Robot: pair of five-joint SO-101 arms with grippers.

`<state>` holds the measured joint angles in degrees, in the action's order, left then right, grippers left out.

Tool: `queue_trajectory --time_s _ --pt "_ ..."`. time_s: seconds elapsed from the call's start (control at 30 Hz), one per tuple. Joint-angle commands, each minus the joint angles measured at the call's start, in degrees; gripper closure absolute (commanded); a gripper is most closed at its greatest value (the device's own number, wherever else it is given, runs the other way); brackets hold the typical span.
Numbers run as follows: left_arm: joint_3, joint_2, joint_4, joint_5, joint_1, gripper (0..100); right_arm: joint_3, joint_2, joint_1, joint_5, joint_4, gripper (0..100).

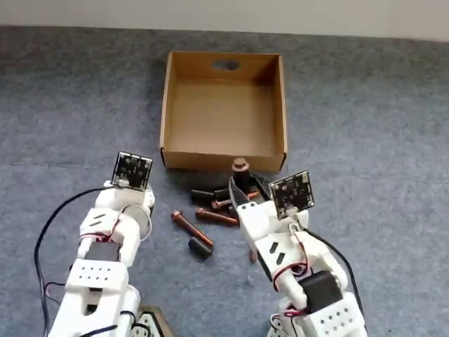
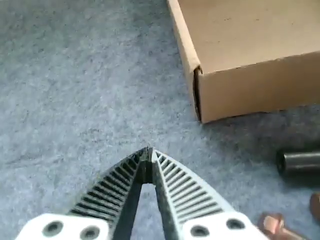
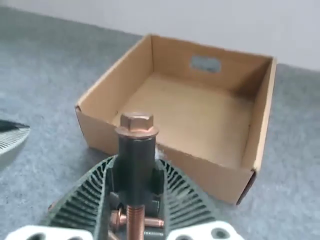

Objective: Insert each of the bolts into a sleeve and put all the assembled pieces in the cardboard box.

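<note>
Bolts first: you had one bolt [image 3: 136,125] pushed down through a black sleeve [image 3: 134,160]. Your right gripper [image 3: 135,167] was clamped on that sleeve, holding the pair upright with the hex head on top and the threaded end poking out below. From the high view it sat just short of the front wall of the cardboard box [image 1: 223,160], on the near side, not over the opening yet. The box itself had nothing in it, so I'd say you were early in the job: one piece assembled, zero delivered.

What was left lay on the floor between the arms and the box. There were loose bolts [image 1: 191,228], at least two copper-coloured ones I could make out, plus loose sleeves [image 1: 203,195], roughly three. They were all bunched in a little pile just in front of the box. Some of it was tucked behind the right arm, so I couldn't give you an exact count. Each of those bolts needed a sleeve and a trip into the box, so most of the work was ahead of you.

Your left gripper [image 2: 146,154] had its jaws pressed together on nothing. It hung over bare floor near the box corner on its own side, beside the pile rather than in it.

The surface was a grey-blue carpet [image 1: 379,140], short and flat, running under everything. Past the box a plain pale wall [image 3: 225,20] ran along the far side.
</note>
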<state>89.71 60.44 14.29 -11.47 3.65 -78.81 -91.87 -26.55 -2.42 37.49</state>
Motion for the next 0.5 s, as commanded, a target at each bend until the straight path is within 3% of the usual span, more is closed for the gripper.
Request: queue_trajectory --time_s 0.0,0.27,0.47 --pt "0.04 1.10 -1.67 -0.35 0.48 98 10.59 -0.40 0.04 -3.78 3.12 99.0" --pt "1.36 1.10 -1.76 -0.62 0.48 98 29.49 2.07 -0.13 -3.69 9.71 99.1" --pt "1.45 1.10 -1.76 -0.62 0.48 98 34.68 21.85 -0.04 -3.69 8.92 99.1"
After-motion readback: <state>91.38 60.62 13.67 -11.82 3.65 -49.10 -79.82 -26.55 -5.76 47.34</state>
